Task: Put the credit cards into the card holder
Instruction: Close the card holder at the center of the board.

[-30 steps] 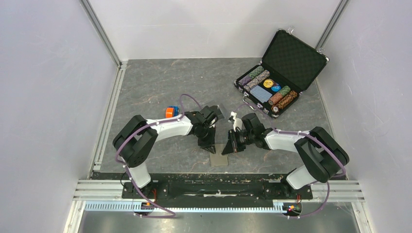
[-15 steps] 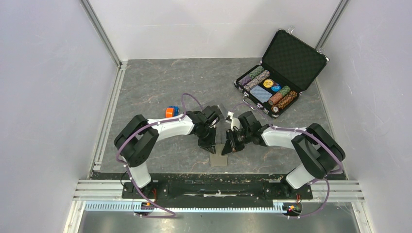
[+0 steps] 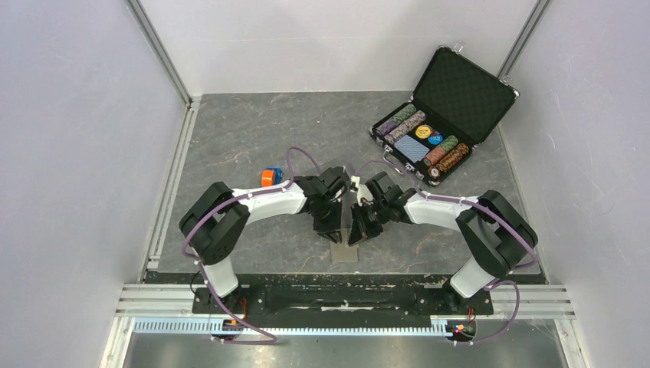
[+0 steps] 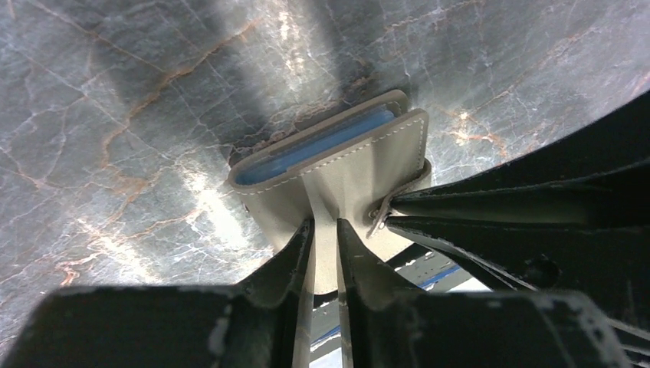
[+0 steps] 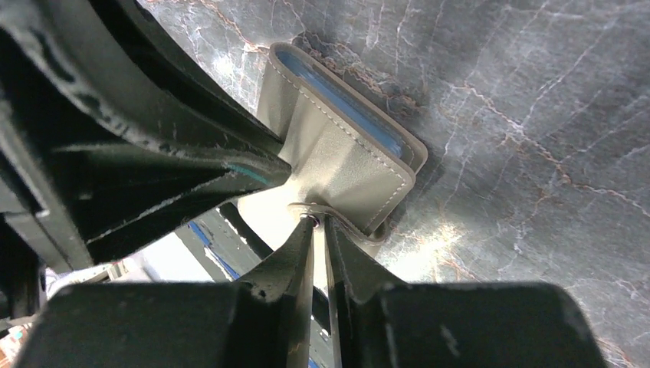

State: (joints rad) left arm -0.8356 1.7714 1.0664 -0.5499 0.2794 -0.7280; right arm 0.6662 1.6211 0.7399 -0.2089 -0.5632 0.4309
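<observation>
Grey marbled table (image 3: 230, 130), open poker-chip briefcase (image 3: 460, 92) at the far-right corner. Card holder (image 4: 345, 165) sits mid near edge, between your arms. Left gripper (image 4: 323, 230) clamped on one leaf, right gripper (image 5: 316, 230) pinching the snap tab. The blue pocket mouth faces away from both. No cards visible.

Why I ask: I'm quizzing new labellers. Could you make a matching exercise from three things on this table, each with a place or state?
Things:
1. grey-taupe stitched fold-over card holder
2. black hard-shell poker-chip briefcase
3. small orange-and-blue round object

Places or states:
A. lid open, far right of the table
B. just beyond the left arm
C. pinched by the left claw and the right claw

Pairs: 1-C, 2-A, 3-B
</observation>
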